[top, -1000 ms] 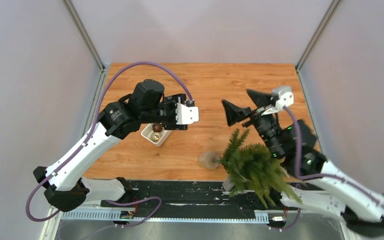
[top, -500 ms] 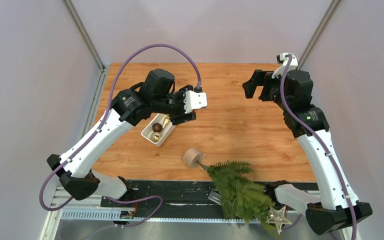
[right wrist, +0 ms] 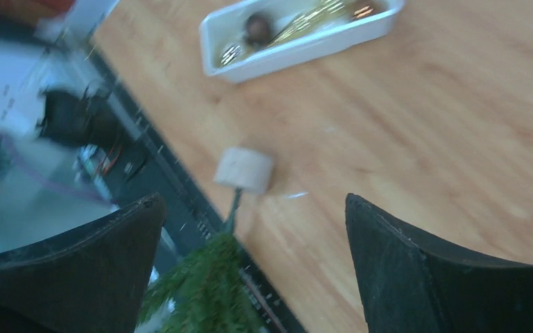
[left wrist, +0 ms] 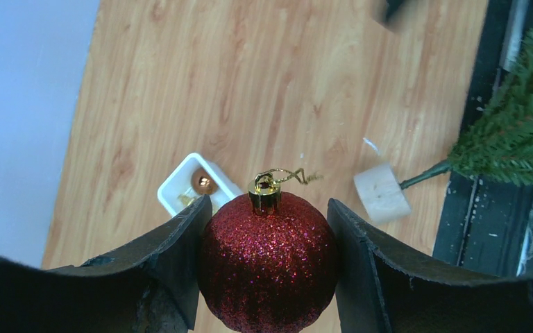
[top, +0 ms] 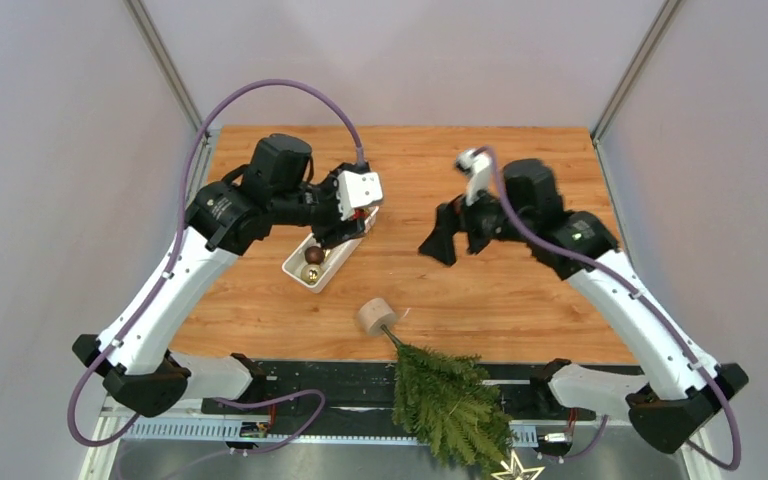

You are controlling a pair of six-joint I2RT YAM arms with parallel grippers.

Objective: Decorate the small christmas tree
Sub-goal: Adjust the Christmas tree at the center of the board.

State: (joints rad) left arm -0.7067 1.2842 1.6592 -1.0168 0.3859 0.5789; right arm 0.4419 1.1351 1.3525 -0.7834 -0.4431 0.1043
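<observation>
**A:** Which step is in hand here?

**B:** Hanging an ornament, I'd judge. The left fingers (left wrist: 180,239) are clamping a red glitter ball (left wrist: 267,267), its gold hook (left wrist: 277,177) pointing up. They are hovering over the white tray (right wrist: 298,52), left of centre in the top view.

**A:** And the tree?

**B:** The tree (top: 445,400) is lying on its side at the lower centre of the top view. Its base (top: 373,318) is resting on the tabletop (top: 530,136) near the front edge. The branches are hanging out over the black rail (top: 360,385), with a gold star (top: 517,468) at the tip by the bottom edge.

**A:** So nothing is getting hung yet?

**B:** Probably not. The next move is likely calling for the tree to be stood upright first. The best grip looks to be on the thin trunk just beside the base, since the branches are offering little to hold.

**A:** Which arm is sitting better for that?

**B:** The right one. It is reaching in from the lower right, elbow bent, wrist tilting down toward the middle of the tabletop. The right fingers (right wrist: 395,257) are spread wide and holding nothing. The base and trunk are showing between them in the blurred wrist view, though well apart from them.

**A:** And the left arm?

**B:** It is arcing up from the lower left, forearm folding back toward centre, carrying the ball above the tabletop and well apart from the tree.
</observation>
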